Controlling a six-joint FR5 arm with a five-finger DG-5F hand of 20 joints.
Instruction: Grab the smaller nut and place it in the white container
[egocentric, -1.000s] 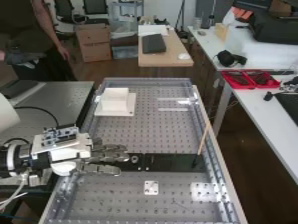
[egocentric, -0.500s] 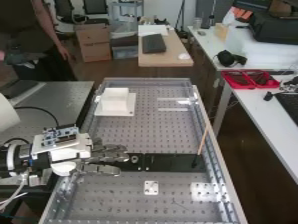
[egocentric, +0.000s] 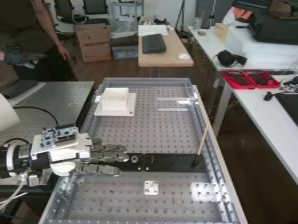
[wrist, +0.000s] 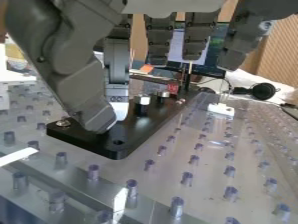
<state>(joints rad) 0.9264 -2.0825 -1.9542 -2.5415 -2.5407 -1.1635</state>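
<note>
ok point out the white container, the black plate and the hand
White container (egocentric: 114, 105): high view, on its side facing the camera
Black plate (wrist: 138, 131): wrist view, on its bare top surface
Hand (egocentric: 100, 169): high view, on one of its fingers

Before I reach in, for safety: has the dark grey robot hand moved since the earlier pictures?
No, not visibly: the robot hand sits at the same end of the long black plate as before.

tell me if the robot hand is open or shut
Open: in the high view, the robot hand has its fingers extended, fairly straight, toward the black plate.
</note>
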